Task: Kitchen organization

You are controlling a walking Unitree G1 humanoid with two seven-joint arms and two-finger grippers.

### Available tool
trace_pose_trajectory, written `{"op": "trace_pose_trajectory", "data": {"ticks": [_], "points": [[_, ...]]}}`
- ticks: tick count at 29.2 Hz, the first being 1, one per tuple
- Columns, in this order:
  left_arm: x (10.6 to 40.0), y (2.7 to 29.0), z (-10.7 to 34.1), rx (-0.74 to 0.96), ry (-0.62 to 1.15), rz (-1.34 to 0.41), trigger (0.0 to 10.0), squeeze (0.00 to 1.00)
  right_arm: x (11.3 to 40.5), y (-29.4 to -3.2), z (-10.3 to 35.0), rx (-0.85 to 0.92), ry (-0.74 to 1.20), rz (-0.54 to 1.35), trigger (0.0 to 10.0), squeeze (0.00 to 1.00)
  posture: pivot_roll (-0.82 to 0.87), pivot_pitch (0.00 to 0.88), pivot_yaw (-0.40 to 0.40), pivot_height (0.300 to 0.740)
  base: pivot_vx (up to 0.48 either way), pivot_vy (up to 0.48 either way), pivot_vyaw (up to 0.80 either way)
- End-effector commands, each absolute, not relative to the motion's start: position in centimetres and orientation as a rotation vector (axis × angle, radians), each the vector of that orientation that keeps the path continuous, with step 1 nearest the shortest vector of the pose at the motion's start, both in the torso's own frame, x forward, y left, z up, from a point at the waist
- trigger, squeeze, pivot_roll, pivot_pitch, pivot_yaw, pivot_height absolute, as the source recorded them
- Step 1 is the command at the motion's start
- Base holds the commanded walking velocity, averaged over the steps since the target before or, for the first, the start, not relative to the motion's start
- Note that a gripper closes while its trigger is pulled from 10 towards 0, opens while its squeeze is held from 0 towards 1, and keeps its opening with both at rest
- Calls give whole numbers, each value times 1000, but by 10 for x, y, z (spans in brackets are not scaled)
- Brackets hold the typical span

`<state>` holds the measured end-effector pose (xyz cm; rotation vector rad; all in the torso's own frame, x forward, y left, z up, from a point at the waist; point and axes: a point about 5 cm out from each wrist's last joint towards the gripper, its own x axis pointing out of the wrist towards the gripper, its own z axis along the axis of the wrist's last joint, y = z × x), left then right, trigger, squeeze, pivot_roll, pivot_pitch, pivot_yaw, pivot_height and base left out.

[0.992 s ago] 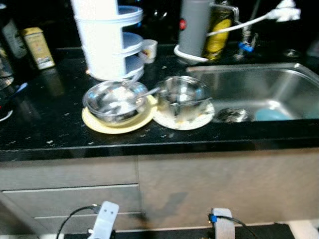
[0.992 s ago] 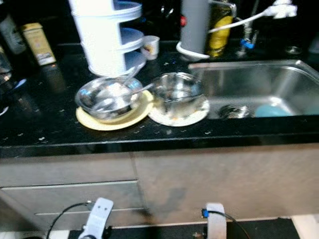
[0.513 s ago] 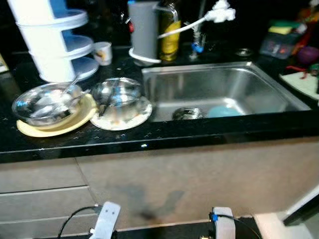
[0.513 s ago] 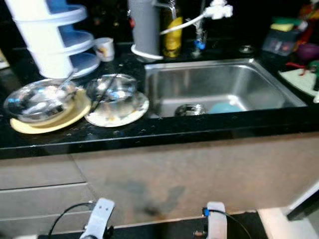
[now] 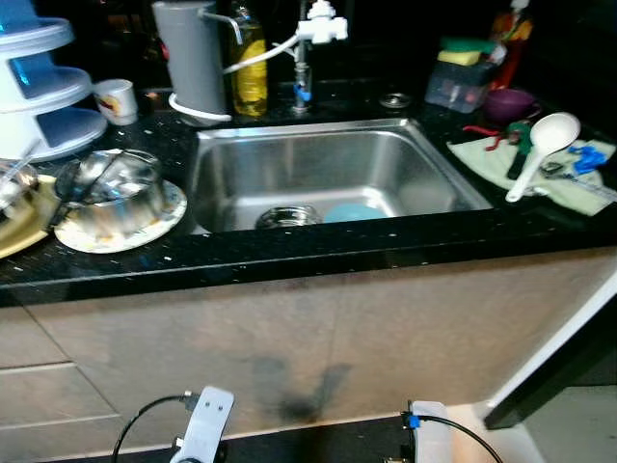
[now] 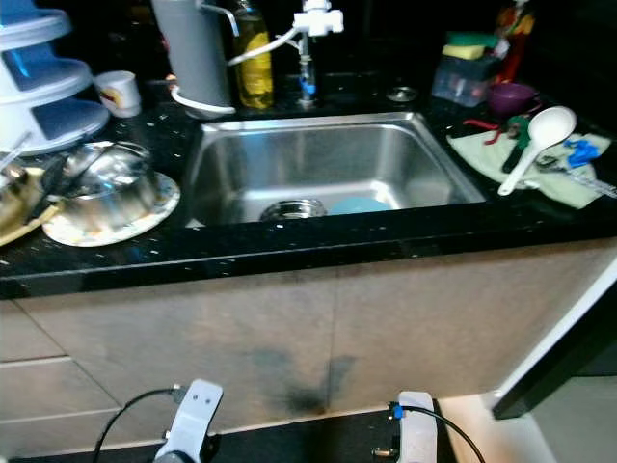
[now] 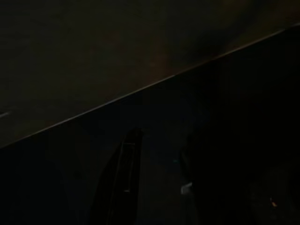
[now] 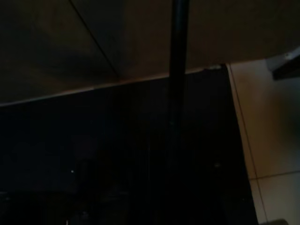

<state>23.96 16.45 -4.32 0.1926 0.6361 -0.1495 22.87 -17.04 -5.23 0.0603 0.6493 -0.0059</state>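
A black speckled worktop (image 5: pixel 289 253) ran across the scene. Near its left end a shiny steel pot (image 5: pixel 111 186) sat on a patterned white round plate (image 5: pixel 154 217), beside a yellow plate (image 5: pixel 17 231) at the left edge. Behind stood a white tiered rack (image 5: pixel 43 96) and a small white cup (image 5: pixel 117 99). A stainless steel sink (image 5: pixel 318 174) was sunk mid-worktop, a pale blue dish (image 5: pixel 353 211) by its drain. Along the back edge stood a grey cylinder (image 5: pixel 192 53) and a yellow bottle (image 5: pixel 250 68). Towards the right end, a white plastic ladle (image 5: pixel 545 145) lay on a pale green cloth (image 5: pixel 540 174). Both arms hung low by the cabinet; each pincer's state: cannot tell.
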Motion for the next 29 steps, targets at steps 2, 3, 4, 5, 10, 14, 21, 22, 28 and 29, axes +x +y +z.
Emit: {"op": "trace_pose_trajectory", "data": {"ticks": [2, 3, 4, 5, 10, 14, 21, 22, 28, 29], "points": [[235, 163, -48, 94, 668, -133, 10000, 0, 220, -172, -58, 65, 683, -13, 10000, 0, -63, 142, -20, 740, 0, 0, 0], [235, 163, -47, 91, 670, -132, 10000, 0, 220, -172, -58, 66, 683, -13, 10000, 0, -63, 142, -20, 740, 0, 480, 0], [235, 163, -47, 91, 670, -132, 10000, 0, 220, -172, -58, 66, 683, -13, 10000, 0, -63, 142, -20, 740, 0, 480, 0], [235, 163, -47, 91, 670, -132, 10000, 0, 220, -172, -58, 66, 683, -13, 10000, 0, -63, 142, -20, 740, 0, 480, 0], [235, 163, -47, 91, 670, -132, 10000, 0, 220, -172, -58, 66, 683, -13, 10000, 0, -63, 142, -20, 740, 0, 480, 0], [239, 162, -43, 140, 626, -148, 10000, 0, 221, -172, -57, 76, 671, -15, 10000, 0, -64, 145, -21, 740, 0, 120, 0], [242, 160, -38, 311, 581, -231, 10000, 0, 228, -170, -51, 107, 616, -4, 10000, 0, -64, 147, -19, 740, 0, 0, 0], [245, 154, -32, 372, 521, -294, 10000, 0, 234, -167, -44, 140, 558, 52, 10000, 0, -63, 150, -17, 740, 0, 0, 0], [260, 136, 6, 366, 296, -418, 10000, 0, 253, -155, -9, 289, 387, 369, 10000, 0, -63, 155, -11, 740, 0, 0, 0], [260, 136, 6, 366, 296, -418, 10000, 0, 253, -155, -9, 289, 387, 369, 10000, 0, -63, 155, -11, 740, 0, 0, 0]]}}
